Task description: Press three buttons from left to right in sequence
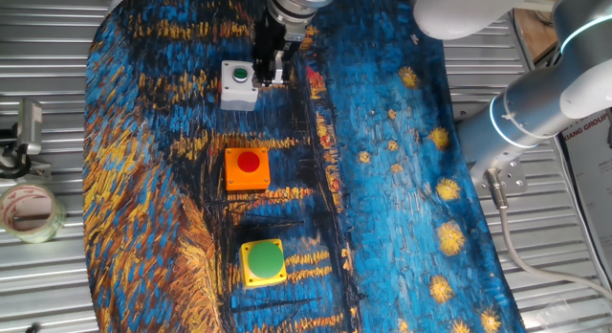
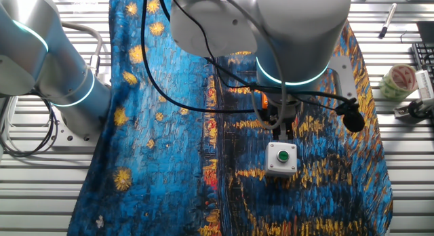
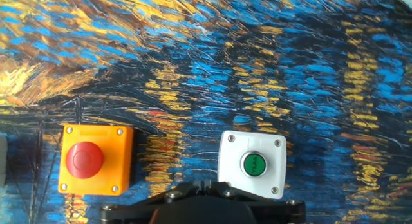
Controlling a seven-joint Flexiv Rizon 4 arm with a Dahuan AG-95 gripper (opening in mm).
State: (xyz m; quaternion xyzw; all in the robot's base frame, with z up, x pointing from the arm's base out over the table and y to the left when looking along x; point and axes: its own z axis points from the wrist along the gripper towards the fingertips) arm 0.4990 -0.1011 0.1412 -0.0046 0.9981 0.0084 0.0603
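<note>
Hanging over the painted blue-and-gold cloth [image 1: 382,180], the gripper [image 1: 271,73] sits just beside the white-grey box [image 1: 238,84], to the right of it in one fixed view, its fingertips close to that box's edge; whether they touch it cannot be told. The fingertips are small and dark there, but the hand view shows them at its lower edge, and the jaws are shut. The white-grey box [image 3: 252,163] carries a small green button [image 3: 253,164] on its top, uncovered in all three views. Next beyond the white-grey box in the row stands the orange box [image 1: 248,168] with its red button [image 1: 249,162], apart from it with a strip of cloth between. Farthest from the white-grey box is the yellow box [image 1: 263,262] with the large green button [image 1: 263,258]. Well off to the side of the white-grey box, off the cloth on the ribbed metal table [image 1: 38,103], lies a roll of tape [image 1: 31,211].
</note>
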